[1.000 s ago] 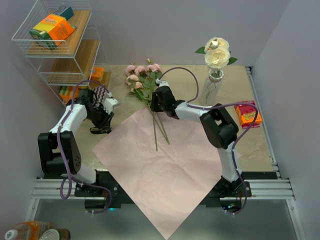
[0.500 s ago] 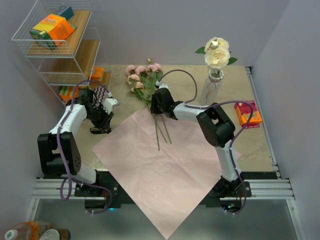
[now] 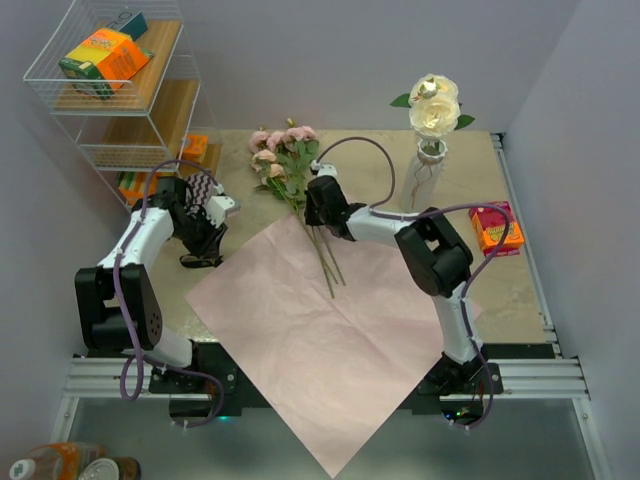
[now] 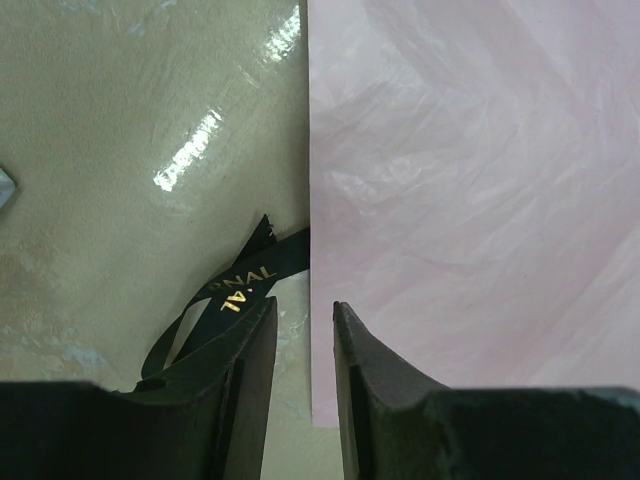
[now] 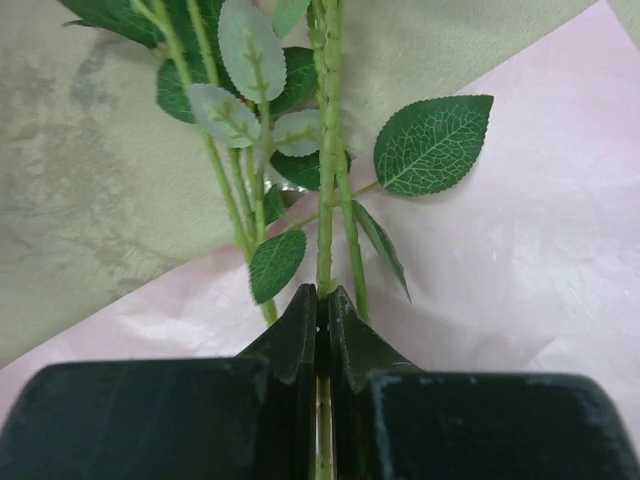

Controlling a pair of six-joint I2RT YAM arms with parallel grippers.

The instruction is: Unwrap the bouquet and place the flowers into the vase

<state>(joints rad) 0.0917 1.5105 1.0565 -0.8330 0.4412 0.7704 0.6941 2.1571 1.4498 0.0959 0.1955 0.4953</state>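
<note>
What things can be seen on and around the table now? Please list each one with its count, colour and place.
pink roses: several heads, pink, lying on the table beyond the paper's far edge
cream roses: about two heads, cream-white, in the vase
vase: one, pale grey-white, far right
paper: one sheet, lilac-pink, spread flat in the middle
ribbon: one, black with gold letters, beside the paper's left edge
box: one, red-orange, right edge
wire shelf: one, white, far left
cartons: a few, orange and green, top of the shelf
left gripper: open, over the ribbon
right gripper: shut on one green stem
</note>
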